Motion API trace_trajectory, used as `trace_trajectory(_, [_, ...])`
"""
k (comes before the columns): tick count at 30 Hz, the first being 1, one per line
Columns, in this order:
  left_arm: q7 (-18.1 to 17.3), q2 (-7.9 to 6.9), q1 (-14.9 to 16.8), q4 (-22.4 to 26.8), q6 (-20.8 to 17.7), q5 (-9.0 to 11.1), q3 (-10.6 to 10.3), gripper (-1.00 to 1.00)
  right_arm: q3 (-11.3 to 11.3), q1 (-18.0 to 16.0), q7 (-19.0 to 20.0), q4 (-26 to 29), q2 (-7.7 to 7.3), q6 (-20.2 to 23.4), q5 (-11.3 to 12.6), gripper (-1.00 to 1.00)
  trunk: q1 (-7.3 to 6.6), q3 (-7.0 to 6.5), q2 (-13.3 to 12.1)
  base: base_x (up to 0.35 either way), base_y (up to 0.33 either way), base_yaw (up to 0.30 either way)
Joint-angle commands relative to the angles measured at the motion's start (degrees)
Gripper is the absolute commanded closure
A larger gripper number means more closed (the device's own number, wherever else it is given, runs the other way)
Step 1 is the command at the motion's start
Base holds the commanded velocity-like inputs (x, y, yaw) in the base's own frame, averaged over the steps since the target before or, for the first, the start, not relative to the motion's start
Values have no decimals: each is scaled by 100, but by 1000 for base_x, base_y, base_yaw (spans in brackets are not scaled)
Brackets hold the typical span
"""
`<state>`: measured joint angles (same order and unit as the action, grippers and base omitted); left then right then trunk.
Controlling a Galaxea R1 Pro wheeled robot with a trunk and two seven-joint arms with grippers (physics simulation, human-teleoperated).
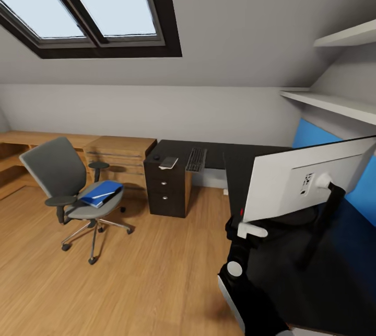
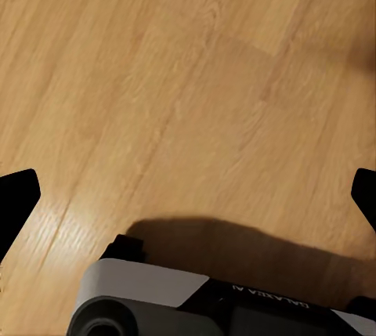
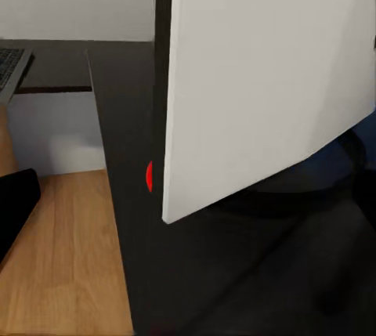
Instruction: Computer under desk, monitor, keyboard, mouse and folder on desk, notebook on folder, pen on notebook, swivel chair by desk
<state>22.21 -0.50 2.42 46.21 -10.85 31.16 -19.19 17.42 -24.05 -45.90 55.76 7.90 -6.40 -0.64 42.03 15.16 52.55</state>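
1. We saw the large wide monitor [image 1: 305, 182], white-backed on a black stand, upright on the black L-shaped tabletop [image 1: 245, 158], near the edge closest to us, its back turned our way and a red dot at its lower corner.
2. The long slim dark grey keyboard [image 1: 196, 159] lay on the far wing of the tabletop, well apart from the monitor. Beside it, over the three-drawer pedestal, lay a thin grey-covered notebook [image 1: 168, 162] and a small dark item we could not identify.
3. The thick bright blue folder [image 1: 101, 193] lay on the seat of the grey swivel chair [image 1: 68, 189], which stood on the wooden floor [image 1: 130, 273] apart from the tabletop's pedestal end. A thin white-silver pen [image 1: 106, 195] seemed to lie across the folder.
4. The left fingers [image 2: 188, 195] pointed down at bare floor, spread wide and holding nothing.
5. Of the right fingers we saw one dark tip [image 3: 14, 203] near the monitor's edge; we could not tell how far open they stood, nor whether they held anything.
6. We judged the folder stiff and fairly heavy, best pinched at an edge overhanging the seat; its smooth cover might slip, and the pen would roll off if it tilted.
7. The monitor looked top-heavy, so we would steady it low, at the stand.
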Motion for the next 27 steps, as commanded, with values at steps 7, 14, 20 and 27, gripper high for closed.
trace_trajectory(7, [47, 37, 4, -59, 130, -232, -40, -100, 75, -12, -258, -283, -12, -439, -242, -100, 1, 7, 6, 166, 0, 0])
trace_trajectory(14, [47, 93, 4, -126, 170, -258, -36, -100, 51, -12, -661, -317, -41, -643, -311, -100, 1, 7, 6, 97, 0, 0])
trace_trajectory(20, [47, 99, 4, -129, 173, -259, -32, -100, 37, -12, -941, -320, -42, -639, -311, -100, 1, 7, 6, 54, 0, 0])
trace_trajectory(27, [47, 102, 4, -130, 183, -259, -32, -100, 41, -12, -1044, -320, -42, -635, -314, -100, 1, 7, 6, 104, 24, 0])
